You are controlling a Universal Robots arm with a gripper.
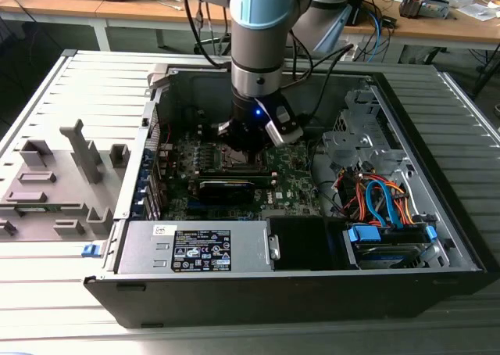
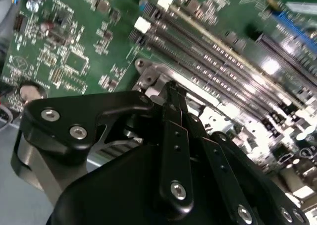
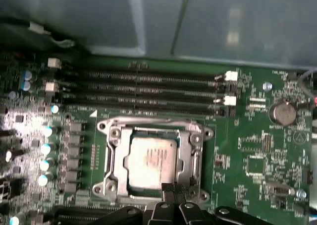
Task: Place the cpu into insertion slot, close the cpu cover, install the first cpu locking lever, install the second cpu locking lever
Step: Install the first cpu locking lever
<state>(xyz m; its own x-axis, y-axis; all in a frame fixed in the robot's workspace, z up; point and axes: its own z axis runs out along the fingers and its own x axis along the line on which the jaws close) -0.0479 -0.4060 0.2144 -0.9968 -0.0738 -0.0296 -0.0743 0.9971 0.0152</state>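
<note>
The cpu (image 3: 151, 158), a dull silver square, lies in the insertion slot (image 3: 204, 134) on the green motherboard. The silvery cpu cover (image 3: 115, 158) lies flat around its edges, with the chip showing through the cut-out. In the first wrist view my gripper (image 3: 169, 188) is shut, its black tips touching the slot's rim beside the chip. In the second wrist view the gripper (image 2: 172, 89) has its fingers pressed together against a silvery corner of the slot's frame (image 2: 148, 79). The exterior view shows the gripper (image 1: 244, 153) low inside the open computer case, over the slot. I can make out the locking levers along the left and right sides of the slot's frame in the first wrist view.
Long memory slots (image 3: 148, 88) run just beyond the socket, and a coin battery (image 3: 283, 112) sits to one side. A black expansion card (image 1: 226, 187), the power supply (image 1: 195, 249), coloured cables (image 1: 383, 199) and the case walls surround the arm. A grey fixture (image 1: 55, 183) stands at the exterior view's left.
</note>
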